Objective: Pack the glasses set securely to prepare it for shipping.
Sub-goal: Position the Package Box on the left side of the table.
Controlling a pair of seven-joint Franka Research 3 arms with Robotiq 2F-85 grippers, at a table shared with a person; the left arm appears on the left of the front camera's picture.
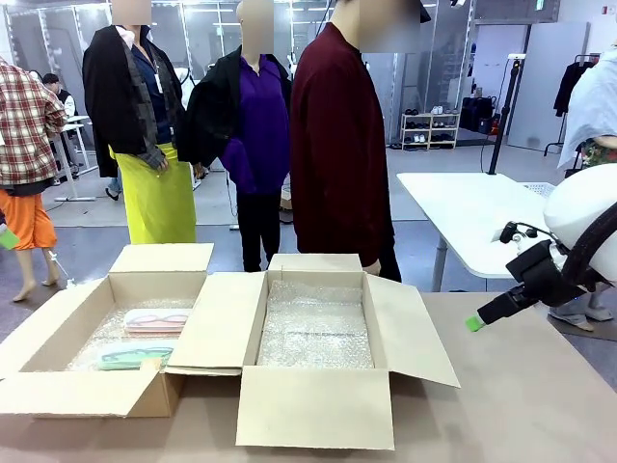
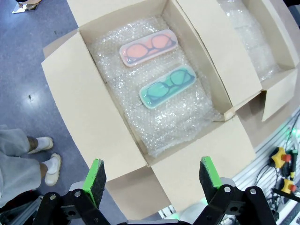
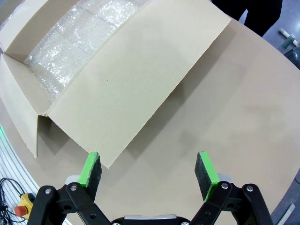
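The glasses set lies in the left cardboard box on bubble wrap: a pale pink case and a mint green case. From above, the pink case and the green case lie side by side, a little apart. My left gripper hangs open high over this box's near flap, holding nothing. A second open box lined with bubble wrap stands beside it. My right gripper is open and empty, right of that box. In its wrist view the right gripper hovers over the box's outer flap and the table.
A person in a dark red top stands at the far side behind the boxes. Bare brown table stretches right of the second box. A white table stands behind. Emergency-stop buttons sit at the table's near edge.
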